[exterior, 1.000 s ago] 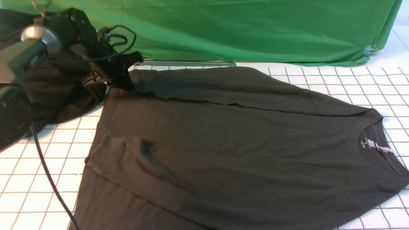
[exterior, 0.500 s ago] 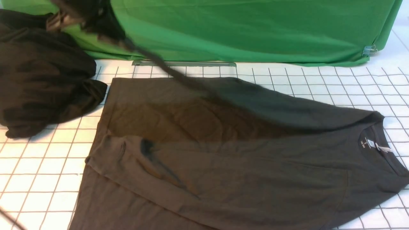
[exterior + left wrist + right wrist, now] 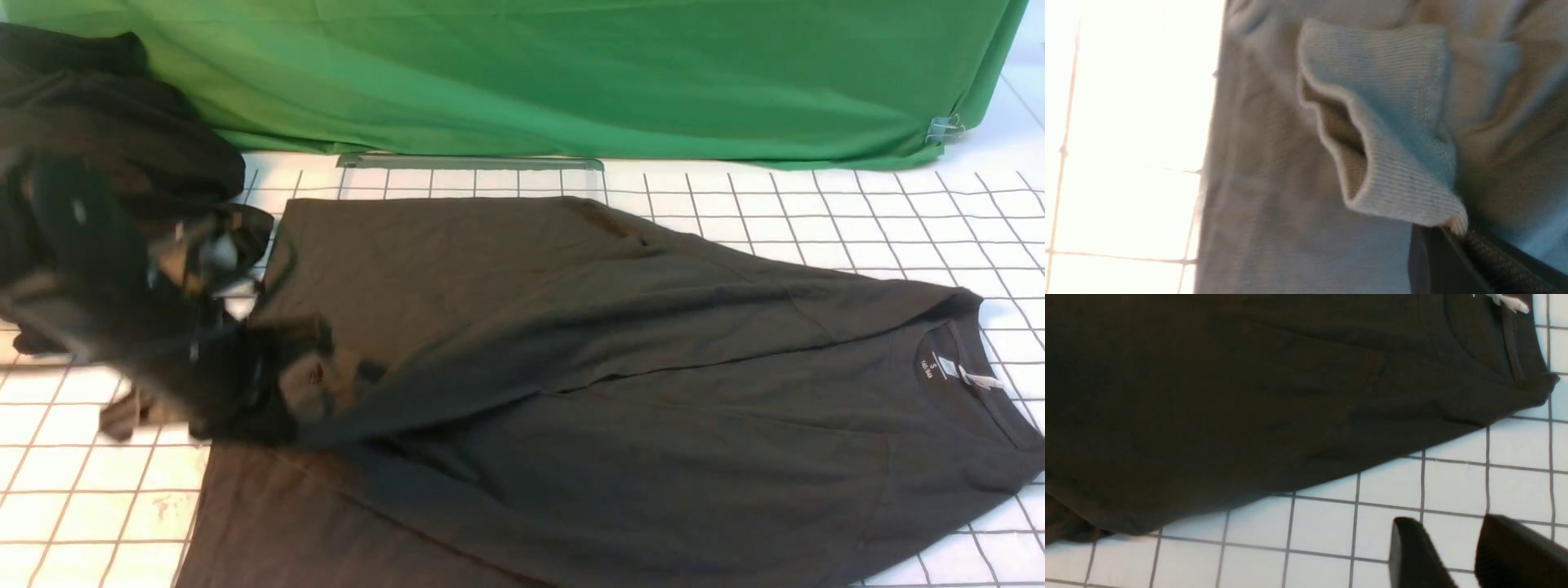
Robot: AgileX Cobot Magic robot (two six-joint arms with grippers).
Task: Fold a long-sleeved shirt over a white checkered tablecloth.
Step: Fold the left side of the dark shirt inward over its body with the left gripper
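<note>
The long-sleeved shirt [image 3: 653, 425] lies flat on the white checkered tablecloth [image 3: 816, 204], its collar and white neck label [image 3: 947, 366] to the right. One sleeve runs diagonally across the body toward the near left. My left gripper [image 3: 331, 382], blurred, hangs low over the shirt's left part. In the left wrist view the ribbed cuff [image 3: 1392, 122] is pinched at the tips of this gripper [image 3: 1447, 230], which is shut on it. My right gripper [image 3: 1445, 519] is out of the front view. It hovers open over bare tablecloth [image 3: 1323, 526], beside the shirt's edge [image 3: 1249, 396].
A black heap of cloth [image 3: 106, 122] sits at the far left, partly behind my left arm. Green cloth [image 3: 571, 73] drapes along the back, held by a clip [image 3: 943, 129] at its right corner. A clear strip [image 3: 469, 162] lies at its foot.
My left arm lifted the sleeve from the shirt's far left corner, swung it up and brought it down to the near left. The sleeve now crosses the body diagonally.
</note>
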